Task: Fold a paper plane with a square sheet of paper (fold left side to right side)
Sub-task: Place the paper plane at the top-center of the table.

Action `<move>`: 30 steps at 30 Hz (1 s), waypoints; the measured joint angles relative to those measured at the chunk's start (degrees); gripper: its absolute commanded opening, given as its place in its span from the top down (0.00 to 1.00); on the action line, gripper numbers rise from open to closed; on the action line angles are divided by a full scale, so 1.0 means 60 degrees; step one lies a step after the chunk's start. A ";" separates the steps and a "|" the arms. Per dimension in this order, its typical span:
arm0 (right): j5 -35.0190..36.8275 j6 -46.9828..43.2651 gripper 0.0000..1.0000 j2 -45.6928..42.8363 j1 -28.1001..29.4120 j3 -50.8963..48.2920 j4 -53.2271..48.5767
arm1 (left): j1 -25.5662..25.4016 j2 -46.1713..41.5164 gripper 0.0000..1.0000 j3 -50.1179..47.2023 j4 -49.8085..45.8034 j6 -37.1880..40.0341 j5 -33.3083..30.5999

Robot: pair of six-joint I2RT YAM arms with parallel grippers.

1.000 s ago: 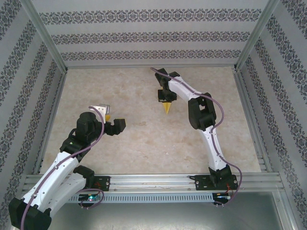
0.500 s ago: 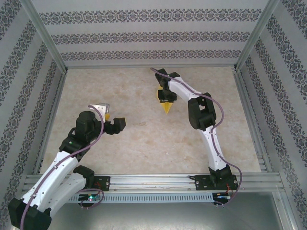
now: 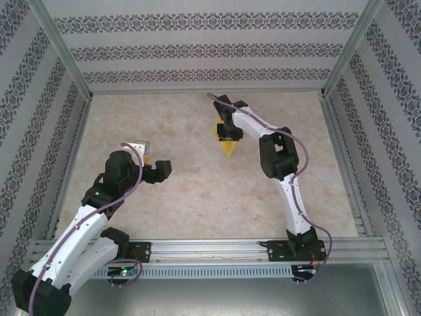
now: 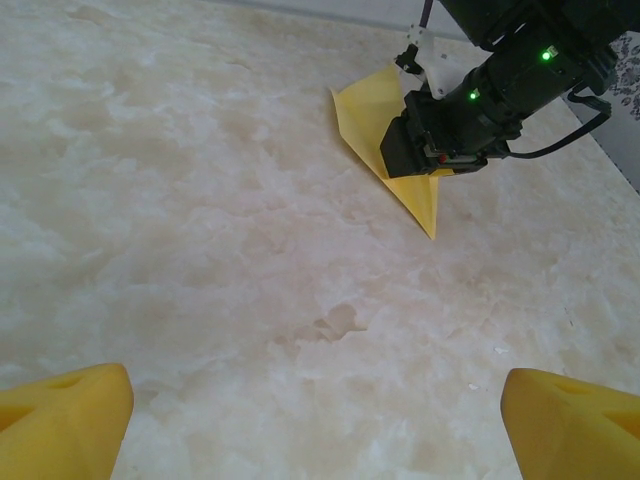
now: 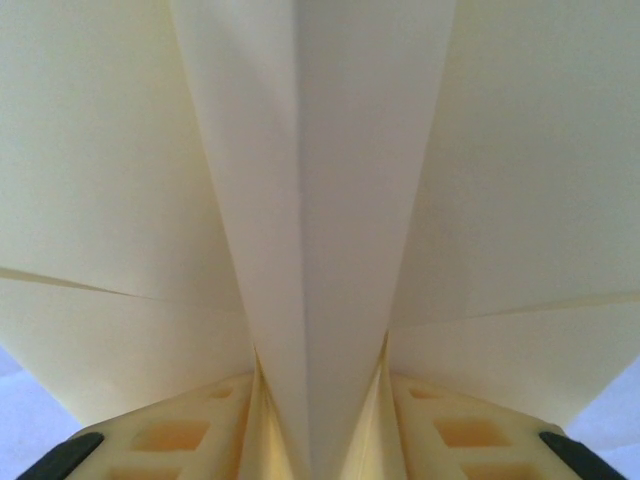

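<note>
The yellow paper plane (image 3: 228, 147) lies on the marble table (image 3: 197, 197) at the far centre, its point toward the near edge. My right gripper (image 3: 227, 134) stands down over its rear half. In the right wrist view the plane's raised centre fold (image 5: 310, 250) runs between the pale fingers (image 5: 180, 432), which stand apart on either side of it, so the gripper is open. The left wrist view shows the plane (image 4: 362, 115) under the right gripper (image 4: 402, 150). My left gripper (image 3: 156, 166) hovers at the left, wide open, with nothing between its yellow fingertips (image 4: 65, 420).
Patterned walls and metal frame rails (image 3: 66, 158) enclose the table on three sides. A bare stretch of marble (image 4: 250, 250) separates the left gripper from the plane.
The right gripper's jaws have parted from around the plane's centre fold. The plane has settled slightly on the table. The left arm has barely moved.
</note>
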 measured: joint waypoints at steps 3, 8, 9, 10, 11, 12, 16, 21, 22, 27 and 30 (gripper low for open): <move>0.0004 0.0000 0.64 -0.0135 0.0000 -0.0219 0.0018 | 0.0000 0.0084 0.05 0.0007 -0.0007 -0.0036 0.0004; 0.0004 -0.0004 0.64 -0.0361 0.0000 -0.0532 0.0007 | 0.0000 0.0182 0.05 0.0018 -0.0036 -0.0058 0.0004; 0.0004 -0.0004 0.63 -0.0397 0.0000 -0.0576 0.0018 | 0.0000 0.0200 0.05 0.0029 -0.0047 -0.0058 0.0004; 0.0004 -0.0004 0.64 -0.0437 0.0004 -0.0619 0.0018 | 0.0000 0.0211 0.05 0.0044 -0.0062 -0.0062 0.0004; 0.0004 -0.0004 0.63 -0.0474 0.0004 -0.0648 0.0015 | 0.0000 0.0229 0.05 0.0062 -0.0069 -0.0062 0.0004; 0.0004 -0.0004 0.63 -0.0510 0.0004 -0.0681 0.0015 | 0.0000 0.0248 0.05 0.0084 -0.0069 -0.0062 0.0004; 0.0004 -0.0004 0.62 -0.0656 0.0007 -0.0823 0.0018 | 0.0007 0.0273 0.05 0.0135 -0.0069 -0.0095 0.0007; 0.0036 -0.0004 0.57 -0.0998 0.0025 -0.1075 0.0018 | 0.0062 0.0273 0.05 0.0142 -0.0069 -0.0233 0.0004; 0.0051 -0.0018 0.56 -0.1089 0.0025 -0.1129 0.0011 | 0.0062 0.0277 0.05 0.0149 -0.0069 -0.0255 0.0007; 0.0124 -0.0208 0.45 -0.1923 0.0178 -0.1781 0.0051 | 0.0164 0.0284 0.03 0.0157 -0.0066 -0.0390 0.0000; 0.0251 -0.0350 0.37 -0.2758 0.0350 -0.2473 0.0164 | 0.0288 0.0284 0.02 0.0157 -0.0069 -0.0470 -0.0040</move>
